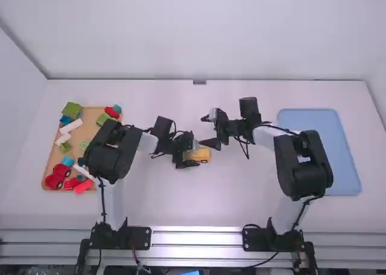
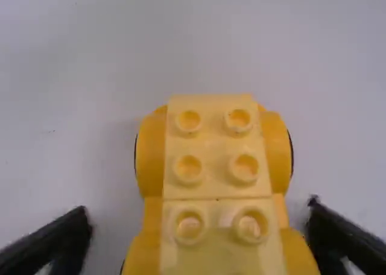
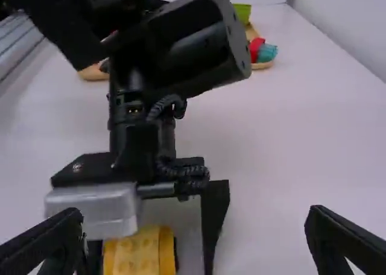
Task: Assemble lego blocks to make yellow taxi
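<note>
1. high view puts the yellow taxi (image 1: pixel 205 155) around the middle of the counter (image 1: pixel 229 196), well in from its left and right edges.
2. left end effector (image 1: pixel 193 150): fingers wide, one to each side of the taxi, with a gap on both sides in the left wrist view. i'm not holding anything with it.
3. right end effector (image 1: pixel 208 131): also wide and empty, just beyond the taxi, toward the counter's far edge.
4. from the left wrist view, the taxi's yellow blocks meet at a seam across the body, studs up, rounded wheel arches along the sides.
5. toward the counter's left edge, the wooden tray (image 1: pixel 91 128) carries green, red, blue and white pieces; the blue tray (image 1: pixel 319 143) lies near the right edge.
6. my read: the yellow body is mostly together, and i've just let go of it. whether it's complete, i can't tell.
7. next move, i'd draw the open left fingers back and leave the taxi on the counter.
</note>
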Tool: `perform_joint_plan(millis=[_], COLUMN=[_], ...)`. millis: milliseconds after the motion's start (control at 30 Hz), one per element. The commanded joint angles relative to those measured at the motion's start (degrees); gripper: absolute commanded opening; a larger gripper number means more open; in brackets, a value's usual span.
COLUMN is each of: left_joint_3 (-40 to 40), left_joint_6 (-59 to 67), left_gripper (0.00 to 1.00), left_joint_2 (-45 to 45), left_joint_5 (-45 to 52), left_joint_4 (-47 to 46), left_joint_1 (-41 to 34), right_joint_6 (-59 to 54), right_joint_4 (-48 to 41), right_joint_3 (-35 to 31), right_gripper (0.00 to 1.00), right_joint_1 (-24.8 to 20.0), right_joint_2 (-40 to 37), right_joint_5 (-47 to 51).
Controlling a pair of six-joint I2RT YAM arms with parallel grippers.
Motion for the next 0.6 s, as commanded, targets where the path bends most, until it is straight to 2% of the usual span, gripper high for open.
perform_joint_plan(millis=[0, 200, 267, 333, 400, 500, 567], left_joint_3=[-1.1, -1.2, -1.2, -1.2, -1.2, -1.2, -1.2], left_joint_6=[0.2, 0.2, 0.2, 0.2, 0.2, -0.3, -6.6], left_gripper=[0.99, 0.99, 0.99, 0.99, 0.99, 0.99, 0.99], left_joint_2=[0.4, -7.7, -11.5, -19.3, -22.0, -30.1, -34.6], left_joint_5=[-1.7, 1.1, 1.2, 0.7, 0.6, -3.4, -8.7], left_joint_4=[-0.7, -5.2, -7.1, -12.2, -14.1, -20.0, -22.1], left_joint_1=[0.1, 3.1, 4.3, 7.0, 8.2, 12.7, 16.6], right_joint_6=[6.0, 12.9, 15.1, 17.3, 18.5, 21.1, 21.2], right_joint_4=[1.3, 6.1, 7.9, 11.0, 12.8, 17.3, 16.6], right_joint_3=[1.1, 1.1, 1.1, 1.1, 1.1, 1.6, 3.5], right_gripper=[0.98, 0.98, 0.98, 0.97, 0.98, 0.98, 0.98], right_joint_1=[-0.2, -0.3, -0.3, -0.1, 0.2, 1.6, 2.7], right_joint_2=[0.4, 0.4, 0.4, 0.4, 0.4, 0.4, 0.4], right_joint_5=[1.7, 1.9, 1.9, 1.9, 2.0, 1.9, 1.9])
